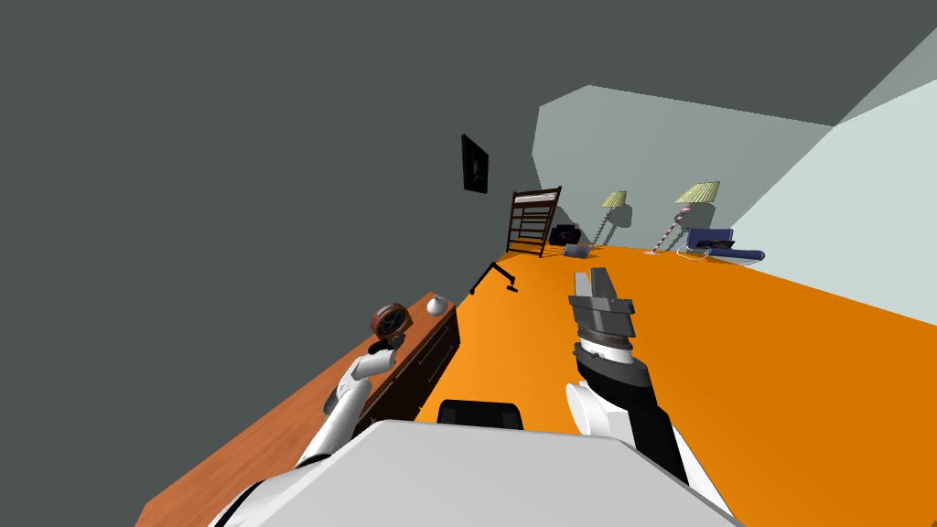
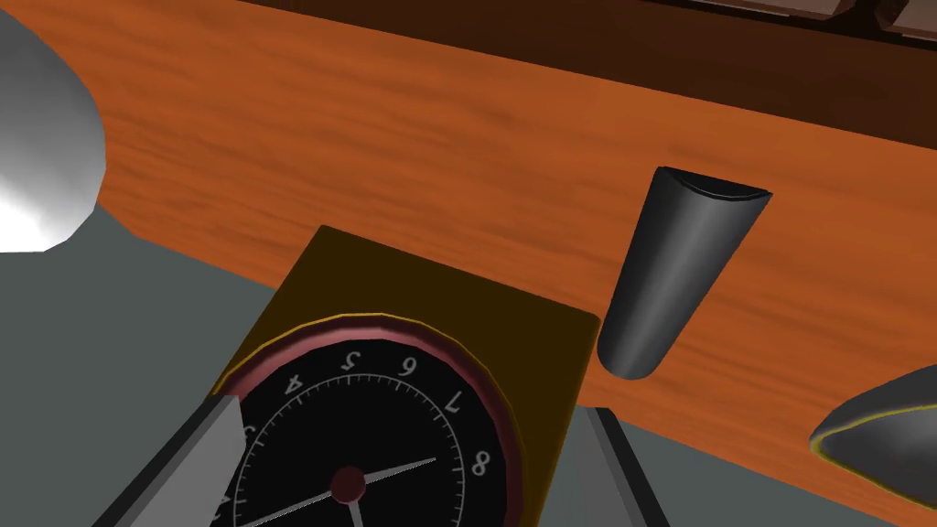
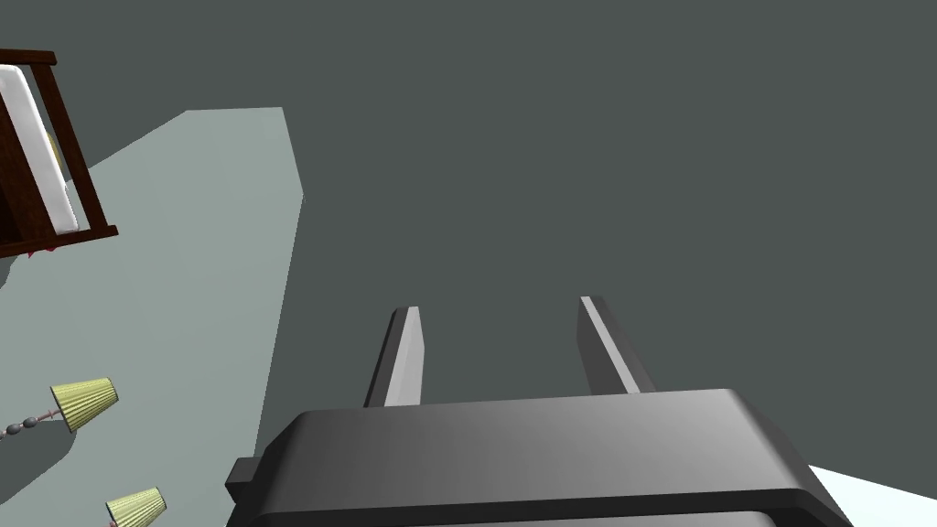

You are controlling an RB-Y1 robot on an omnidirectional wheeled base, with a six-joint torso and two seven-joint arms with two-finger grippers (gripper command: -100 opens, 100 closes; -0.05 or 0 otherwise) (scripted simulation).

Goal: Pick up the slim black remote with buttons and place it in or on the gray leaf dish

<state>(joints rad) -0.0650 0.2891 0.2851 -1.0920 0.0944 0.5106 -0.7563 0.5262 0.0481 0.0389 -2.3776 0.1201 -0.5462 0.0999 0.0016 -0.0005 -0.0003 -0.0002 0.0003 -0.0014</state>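
Straddling a clock [image 2: 384,366] numbered 4–8, left end effector [image 2: 414,412] spread; right end effector [image 3: 499,307] parted.

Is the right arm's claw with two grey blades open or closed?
Open: the right gripper holds nothing; its two thin grey fingers stand apart.

Remote [image 2: 673,270] on sideboard [image 2: 412,155] between clock [image 2: 366,457] and dish [image 2: 883,439], vase [image 2: 37,155] on clock's other side
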